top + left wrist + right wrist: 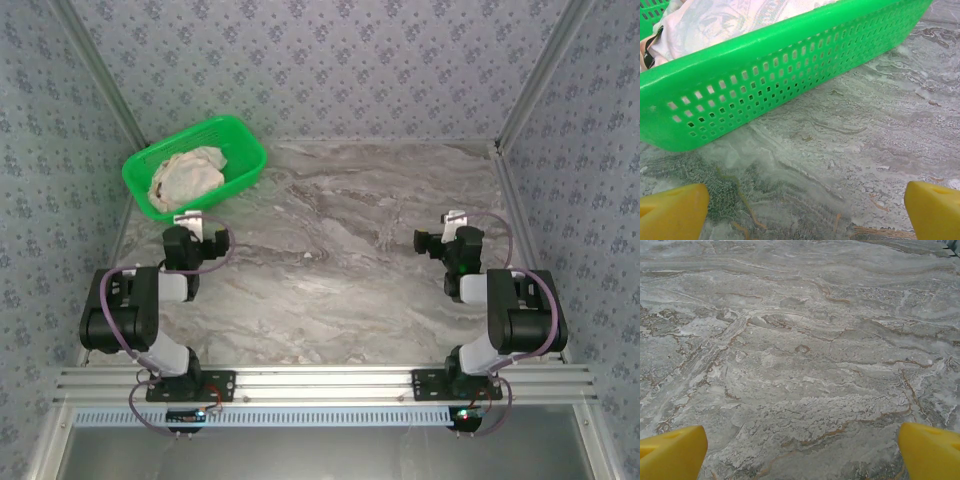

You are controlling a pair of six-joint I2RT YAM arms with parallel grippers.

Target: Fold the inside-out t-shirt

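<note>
The left pincer and right pincer are wide and empty. Lifting the bunched t-shirt might drag the green basket too.

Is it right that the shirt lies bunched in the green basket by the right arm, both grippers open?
Not quite: the basket holding the shirt sits by the left arm, not the right, as the top view shows. The left gripper and right gripper are open.
</note>
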